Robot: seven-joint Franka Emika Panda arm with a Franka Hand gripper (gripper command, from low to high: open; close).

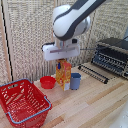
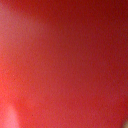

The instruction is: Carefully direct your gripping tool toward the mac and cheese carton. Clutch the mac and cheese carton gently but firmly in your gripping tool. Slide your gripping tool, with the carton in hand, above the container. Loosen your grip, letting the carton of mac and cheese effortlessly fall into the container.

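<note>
One large white robot arm [image 1: 72, 17] reaches down from the top of the exterior view and ends in a boxy white end effector [image 1: 62, 59] set directly over the mac and cheese carton [image 1: 63, 75]. The end effector's fingers are not clearly visible where they meet the carton's top, so whether they clamp the carton or merely sit over it cannot be told. The light wooden desk [image 1: 95, 105] carries everything else in the scene. At the exterior view's left, near the front edge, sits the red shopping basket [image 1: 22, 102] with lattice sides and a blue-grey rim handle, well apart from the carton. At the exterior view's right stands a dark toaster oven [image 1: 112, 55], with a dark rack [image 1: 92, 73] lying on the desk in front of it. The orange-yellow carton is upright at the middle of the desk, between a small red bowl [image 1: 47, 82] on its left and a blue cup [image 1: 75, 80] just beside it on its right; the carton is taller than the cup. The wrist view is filled with a blurred red surface, and nothing in it can be identified.
</note>
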